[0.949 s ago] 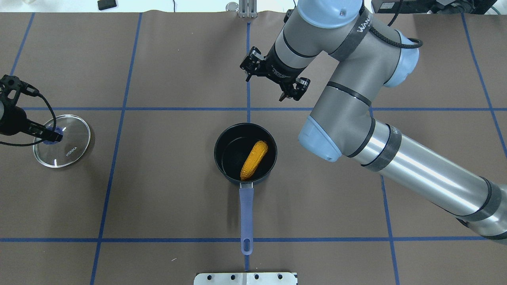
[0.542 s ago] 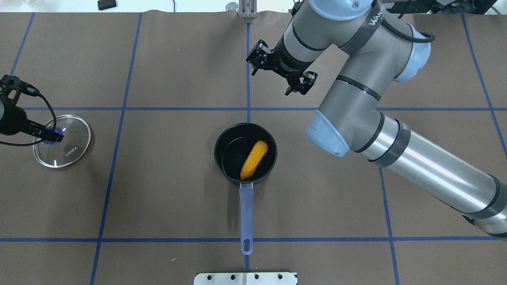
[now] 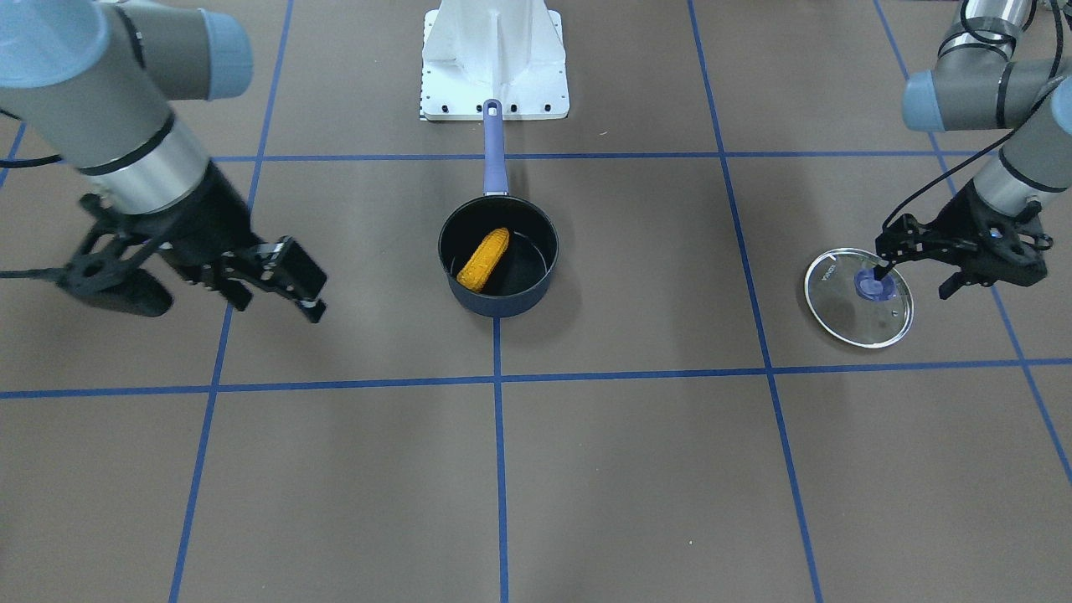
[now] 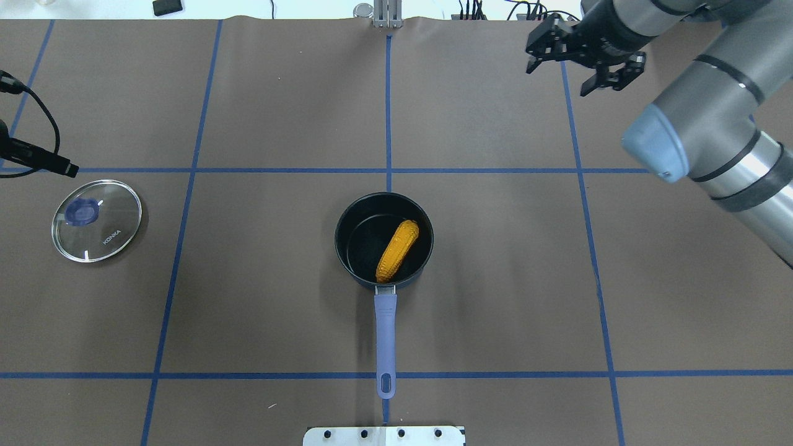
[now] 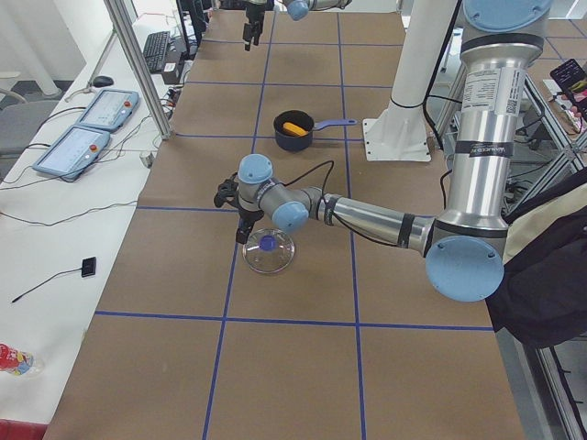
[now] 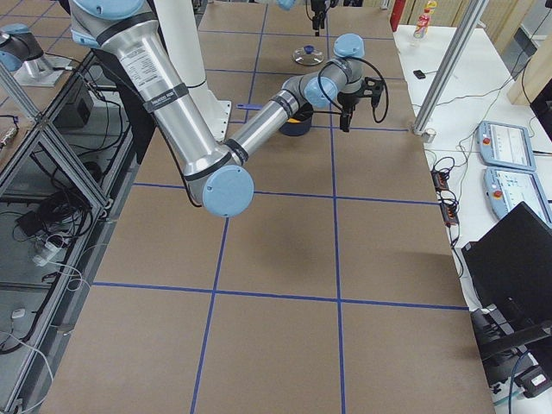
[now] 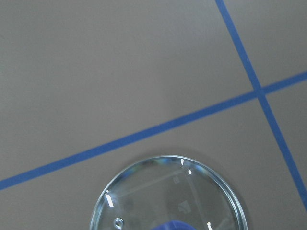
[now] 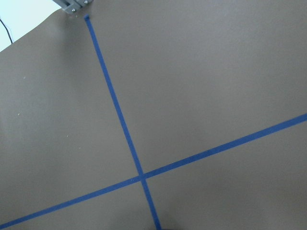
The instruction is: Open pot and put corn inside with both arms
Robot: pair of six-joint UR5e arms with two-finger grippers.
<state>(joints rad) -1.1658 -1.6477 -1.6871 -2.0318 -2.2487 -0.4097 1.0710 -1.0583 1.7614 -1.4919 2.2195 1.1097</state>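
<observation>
Brown table (image 4: 279, 279) with a blue tape (image 4: 186, 170) grid. Pot (image 4: 365, 238) stands upright at centre on the middle tape line, handle (image 4: 385, 328) lying along that line toward the white base plate (image 4: 384, 435) at the robot's edge. Glass lid (image 4: 114, 217) lies flat well apart, on the robot's left.

Bright, even light, sharp focus; soft shadow beside the pot (image 3: 502, 304), glints on the lid (image 7: 163, 191).
</observation>
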